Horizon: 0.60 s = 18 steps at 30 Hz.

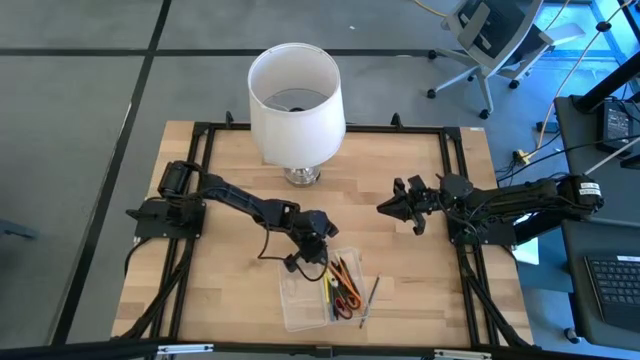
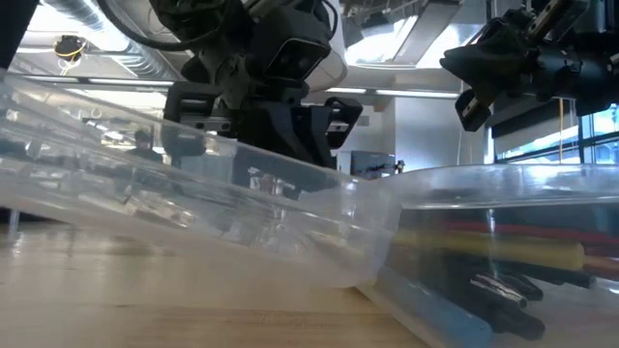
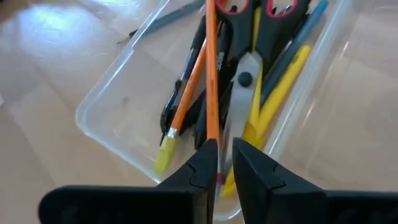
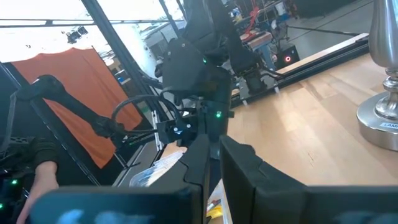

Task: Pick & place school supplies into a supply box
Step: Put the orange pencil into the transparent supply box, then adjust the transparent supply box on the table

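We see a wooden desk (image 1: 230, 280) on a grey floor (image 1: 70, 120). The left pincer (image 3: 219, 163) hovers over an orange pencil (image 3: 210, 74) in the supply box (image 1: 300, 300). The right pincer (image 1: 385, 207) hangs pressed together near the white lampshade (image 1: 296, 100).

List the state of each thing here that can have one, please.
supply box: open, partly filled
scissors: blades closed, lying in the box
orange pencil: lying in the box
left gripper: low over the box
right gripper: shut, empty, above bare table
dark pen: on the table, outside the box
lamp: upright
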Motion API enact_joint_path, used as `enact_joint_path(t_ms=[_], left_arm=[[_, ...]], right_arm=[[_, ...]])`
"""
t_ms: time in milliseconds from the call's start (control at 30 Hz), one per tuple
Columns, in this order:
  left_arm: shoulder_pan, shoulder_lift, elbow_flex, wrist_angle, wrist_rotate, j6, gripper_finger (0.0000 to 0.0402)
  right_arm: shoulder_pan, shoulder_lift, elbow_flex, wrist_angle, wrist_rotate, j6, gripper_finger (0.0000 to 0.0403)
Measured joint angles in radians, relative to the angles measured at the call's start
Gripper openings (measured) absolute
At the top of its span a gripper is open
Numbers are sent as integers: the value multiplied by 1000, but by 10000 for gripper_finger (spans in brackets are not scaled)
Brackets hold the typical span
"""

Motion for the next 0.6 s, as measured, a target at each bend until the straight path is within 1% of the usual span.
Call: enact_joint_path(t_ms=[167,300,400,467,500,567,600], left_arm=[[1,-7,0,4,-27,-2,45],[1,-27,0,-1,-29,-34,45],[1,-65,0,-1,-50,-49,45],[1,-97,0,-3,-96,-51,45],[1,-114,0,0,-118,-51,45],[1,-156,0,-6,-161,-59,45],[1,-176,0,-2,-172,-75,45]], right_arm=[[0,0,0,0,-18,14,42],[0,0,0,0,-92,-34,42],[1,0,14,-24,-140,-16,42],[13,0,52,-100,-143,-10,42],[26,0,81,-165,-143,-24,42],[59,1,166,-366,-142,-71,42],[77,1,221,-500,-129,-96,42]])
